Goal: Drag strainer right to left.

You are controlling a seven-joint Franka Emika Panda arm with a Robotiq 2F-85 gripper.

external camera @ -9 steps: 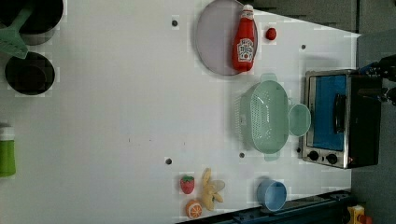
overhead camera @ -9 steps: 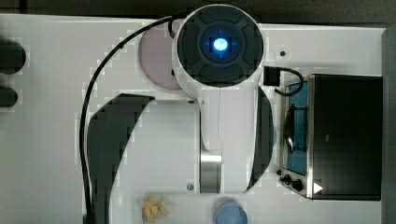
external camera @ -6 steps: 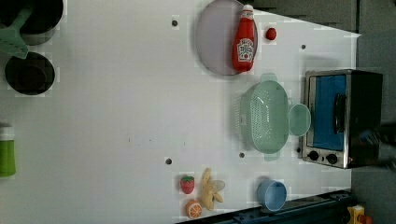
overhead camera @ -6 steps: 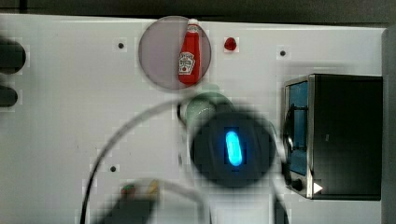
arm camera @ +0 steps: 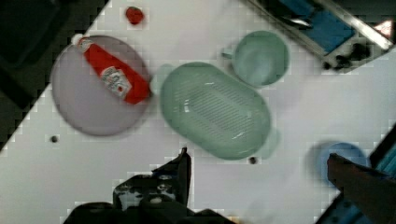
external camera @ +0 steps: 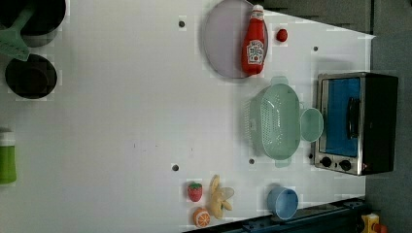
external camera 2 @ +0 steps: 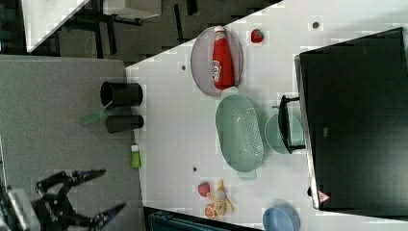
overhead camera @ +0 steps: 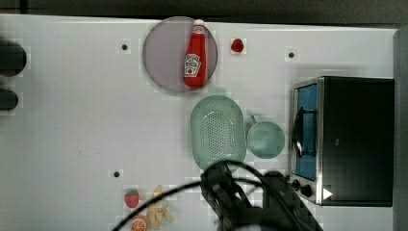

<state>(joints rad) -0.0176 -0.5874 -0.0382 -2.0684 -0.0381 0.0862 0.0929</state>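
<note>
Now, taking the top view from left to right: the table (overhead camera: 72, 134) is bare white across its left half, with two dark pots (overhead camera: 9, 57) at 9 o'clock. The lilac plate (overhead camera: 163, 57) sits toward 12 o'clock, a ketchup bottle (overhead camera: 195, 55) lying along its right edge. The strainer (overhead camera: 217, 132) lies just right of centre, at 5 o'clock of the plate, with the green mug (overhead camera: 265, 139) close against it at 3 o'clock and the toaster oven (overhead camera: 356, 139) beyond.

A moment ago the arm (overhead camera: 240, 202) covered the middle of the top view and hid the strainer. It has since drawn back to 6 o'clock, leaving the basket in plain sight. In the left view the strainer has not shifted across these moments.

In the wrist view the gripper (arm camera: 257, 157) hangs above the table with its fingers wide apart, holding nothing. I judge the drag has not begun: the arm looks to be only settling into a start pose, and the whole approach lies ahead.
</note>
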